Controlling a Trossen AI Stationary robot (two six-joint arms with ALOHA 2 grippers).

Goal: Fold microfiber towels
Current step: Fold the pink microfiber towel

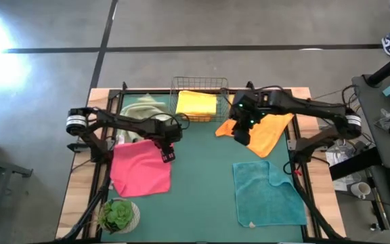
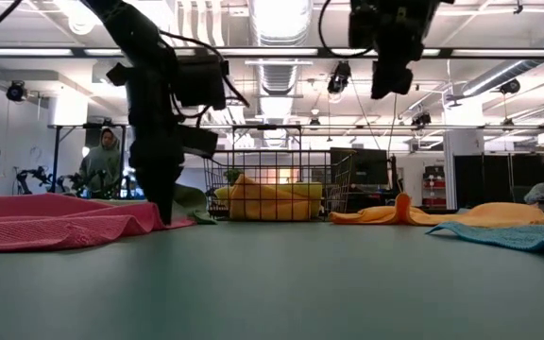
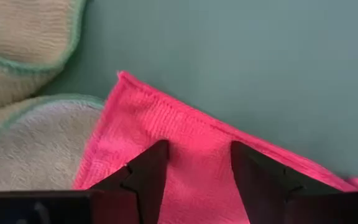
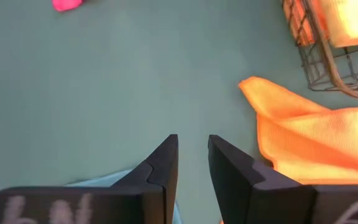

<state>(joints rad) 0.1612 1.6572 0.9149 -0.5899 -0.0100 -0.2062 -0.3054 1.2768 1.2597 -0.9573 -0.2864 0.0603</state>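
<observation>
The pink towel (image 1: 141, 169) is the cloth in hand: the left gripper (image 1: 167, 154) stands low over its upper right corner, left of centre in the high view, fingers spread with one fingertip (image 3: 146, 171) on either side of the corner's fabric in the left wrist view, pressing down on it or just above, not yet pinched. Just beside that corner lies a pale sage towel (image 3: 23, 143), bunched at the upper left of the mat (image 1: 202, 176). The right gripper (image 1: 242, 133) hangs in the air above the orange towel (image 1: 263, 132), upper right of centre in the high view; its fingers (image 4: 160, 168) stand close together with a narrow gap and hold nothing, the orange cloth lying crumpled on the mat beside them. A yellow towel (image 1: 196, 104) fills the wire basket (image 1: 199, 83) at the top centre, and a teal towel (image 1: 268, 193) lies spread at the lower right with one corner turned over. A small potted plant (image 1: 118, 215) sits at the lower left. I judge the step to be the start of the pink towel's fold. The next move calls for the left fingers to close on the corner with enough cloth between them, then lift it and carry it across to the opposite edge without dragging the sage towel along.
</observation>
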